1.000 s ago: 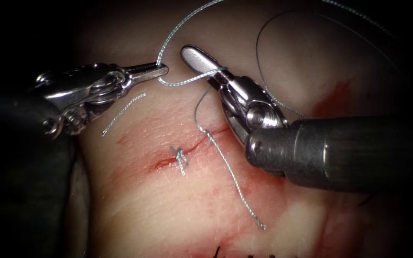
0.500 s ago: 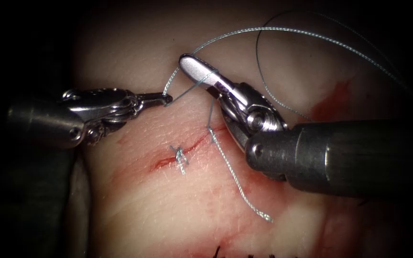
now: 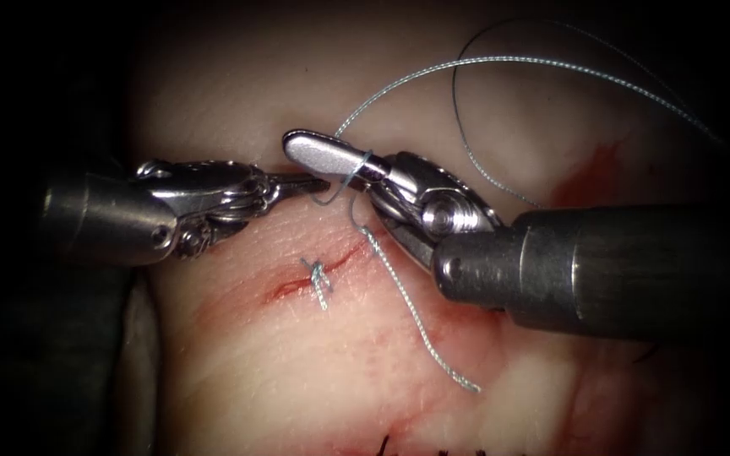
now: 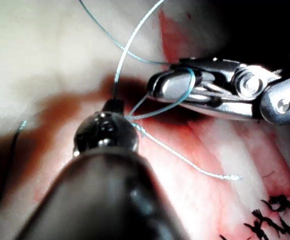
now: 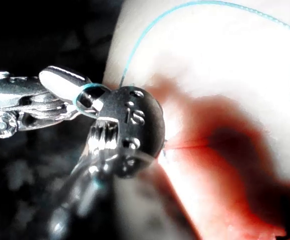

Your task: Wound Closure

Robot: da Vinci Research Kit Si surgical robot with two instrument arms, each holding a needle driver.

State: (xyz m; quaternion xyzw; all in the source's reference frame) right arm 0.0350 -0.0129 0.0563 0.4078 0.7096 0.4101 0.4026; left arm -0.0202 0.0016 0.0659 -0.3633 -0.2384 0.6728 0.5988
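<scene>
In the endoscope view the left tool (image 3: 318, 183) has its jaws pressed together, pinching the thread (image 3: 466, 63) just above the cut (image 3: 318, 266). The right tool (image 3: 323, 152) lies close beside it, its jaws closed with nothing between them and a turn of thread wound around them. From there the thread arcs up and away to the right over the tissue (image 3: 297, 371). Another strand enters the tissue on the right part of the cut, and its loose tail (image 3: 433, 355) trails down to the right. A finished knot (image 3: 318, 277) sits mid-cut. Red fluid (image 3: 589, 173) stains the tissue at right.
</scene>
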